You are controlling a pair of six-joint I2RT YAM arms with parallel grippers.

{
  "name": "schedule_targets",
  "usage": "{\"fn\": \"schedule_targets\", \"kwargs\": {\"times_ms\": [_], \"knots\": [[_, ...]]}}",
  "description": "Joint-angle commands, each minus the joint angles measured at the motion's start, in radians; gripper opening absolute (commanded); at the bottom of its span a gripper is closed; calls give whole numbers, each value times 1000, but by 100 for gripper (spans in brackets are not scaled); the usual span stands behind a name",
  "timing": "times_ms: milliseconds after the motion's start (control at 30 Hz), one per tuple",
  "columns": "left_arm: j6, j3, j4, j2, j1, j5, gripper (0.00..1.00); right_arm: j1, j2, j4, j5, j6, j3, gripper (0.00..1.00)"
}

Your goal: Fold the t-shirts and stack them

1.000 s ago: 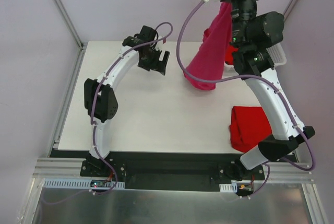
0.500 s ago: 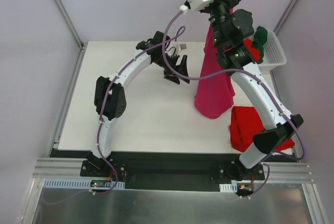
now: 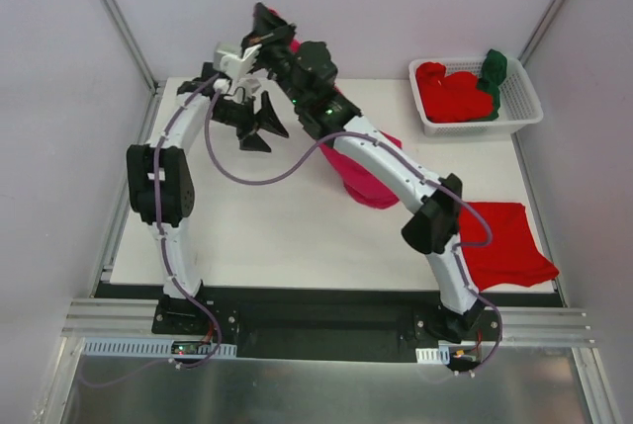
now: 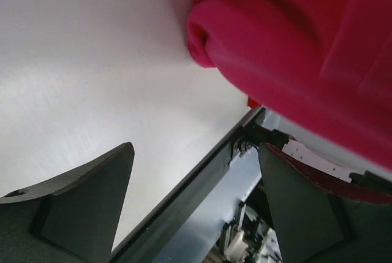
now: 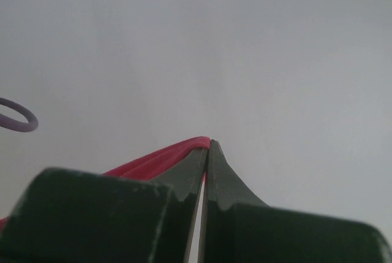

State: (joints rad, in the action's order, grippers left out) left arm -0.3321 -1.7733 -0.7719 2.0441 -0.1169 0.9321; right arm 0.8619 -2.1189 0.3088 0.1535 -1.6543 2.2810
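While the right gripper is pinched tight on one edge of the pink shirt, raised high at the far left of the table, the step in hand looks like spreading that shirt flat for folding. To do it well, I judge that the left gripper, whose jaws stand wide apart with nothing between them, should take a second edge or corner of the hanging cloth just beside it. The two could then draw the cloth taut and lay it down without bunching.

The shirt is magenta, soft and rumpled. It trails from the raised grip down under the right arm to a heap near the middle of the table. A red shirt lies flat, seemingly folded, at the near right. More red shirts and a dark green shirt sit in the white basket at the far right.
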Motion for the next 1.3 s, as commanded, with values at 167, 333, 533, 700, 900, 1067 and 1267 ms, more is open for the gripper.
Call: {"fn": "schedule_targets", "kwargs": {"times_ms": [167, 333, 533, 700, 900, 1067, 1267], "knots": [[90, 78, -64, -171, 29, -18, 83, -63, 157, 276, 42, -84, -22, 1], [87, 89, -69, -171, 29, -4, 82, -323, 329, 175, 317, 56, -260, 1], [79, 8, -69, -124, 14, -10, 81, -526, 456, 159, 386, 74, -480, 1], [87, -29, -67, -104, -30, -41, 81, -486, 560, 51, 371, 103, -678, 2], [107, -89, -69, -65, -99, -36, 83, -446, 640, -218, 373, 162, -790, 3], [116, -140, -67, -42, -153, -21, 84, -437, 657, -223, 354, 156, -784, 2], [139, -98, -95, -94, -93, -253, 82, -175, 653, -235, 166, 177, -778, 1]]}}
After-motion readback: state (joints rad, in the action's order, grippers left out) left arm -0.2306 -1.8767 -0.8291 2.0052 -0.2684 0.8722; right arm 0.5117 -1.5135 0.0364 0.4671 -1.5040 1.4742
